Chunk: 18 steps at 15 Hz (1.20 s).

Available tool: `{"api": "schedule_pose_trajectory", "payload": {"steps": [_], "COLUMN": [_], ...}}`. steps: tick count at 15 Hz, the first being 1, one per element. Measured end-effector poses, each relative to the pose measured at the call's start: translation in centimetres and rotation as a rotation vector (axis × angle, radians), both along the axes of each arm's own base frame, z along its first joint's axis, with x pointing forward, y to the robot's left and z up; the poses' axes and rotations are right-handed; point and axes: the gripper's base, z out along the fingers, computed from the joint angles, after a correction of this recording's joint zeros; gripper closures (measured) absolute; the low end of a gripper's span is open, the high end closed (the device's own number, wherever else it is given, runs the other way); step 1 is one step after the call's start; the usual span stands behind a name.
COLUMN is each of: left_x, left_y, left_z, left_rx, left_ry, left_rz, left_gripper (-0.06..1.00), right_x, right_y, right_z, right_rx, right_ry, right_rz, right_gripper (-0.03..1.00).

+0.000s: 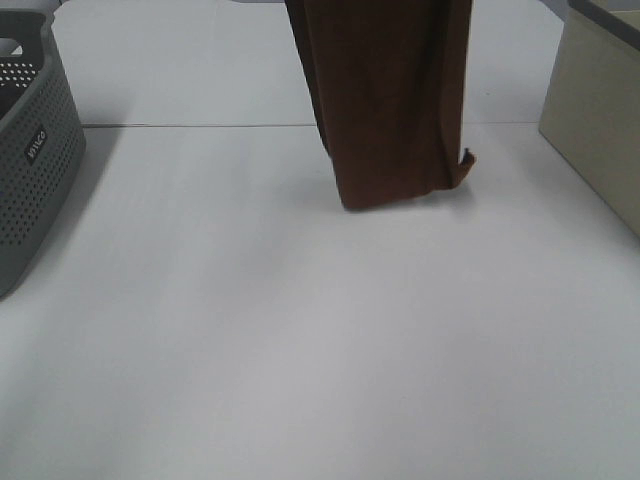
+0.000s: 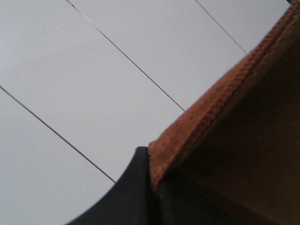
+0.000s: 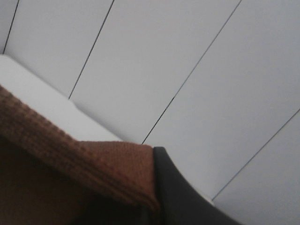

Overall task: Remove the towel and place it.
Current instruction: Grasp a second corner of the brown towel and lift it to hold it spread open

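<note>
The dark-brown towel hangs straight down from above the top of the exterior high view, folded lengthwise. Its lower edge is at or just above the white table, and I cannot tell if it touches. A small corner sticks out at its lower right. Neither gripper shows in that view. In the left wrist view my left gripper has a black finger pressed against the towel's hem. In the right wrist view my right gripper has a black finger against the hem. The white tag is hidden.
A grey perforated basket stands at the table's left edge. A beige box stands at the far right. Both wrist views look at a white panelled surface with thin seams.
</note>
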Motion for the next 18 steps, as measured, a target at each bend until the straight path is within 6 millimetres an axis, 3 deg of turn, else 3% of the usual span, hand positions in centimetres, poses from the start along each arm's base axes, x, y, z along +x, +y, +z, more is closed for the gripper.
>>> {"api": "schedule_pose_trajectory", "payload": {"steps": [4,9,15,18], "left_x": [1.8,4.1,6.6,8.9], "left_y": [1.3,2.6,3.7,4.7], "left_z": [-0.3,-1.8,-3.8,-4.6], "left_rx": [-0.033,-0.051,-0.067,-0.084], "left_ry": [-0.108,-0.187,-0.283,-0.321], "left_rz": [0.004,0.014,0.007,0.027], "left_gripper": [0.94,0.94,0.94,0.94], "right_x": [0.8,4.5,7.3,9.0], "right_y": [0.3,1.7,2.7,3.3], "right_z": [0.6,-2.2,-2.6,-4.0], "right_rx": [0.031,0.050,0.098,0.106], "right_ry": [-0.129,-0.188,-0.245,-0.248], "right_rz": [0.008,0.020,0.028,0.030], "right_gripper": [0.96,0.96,0.96,0.96]}}
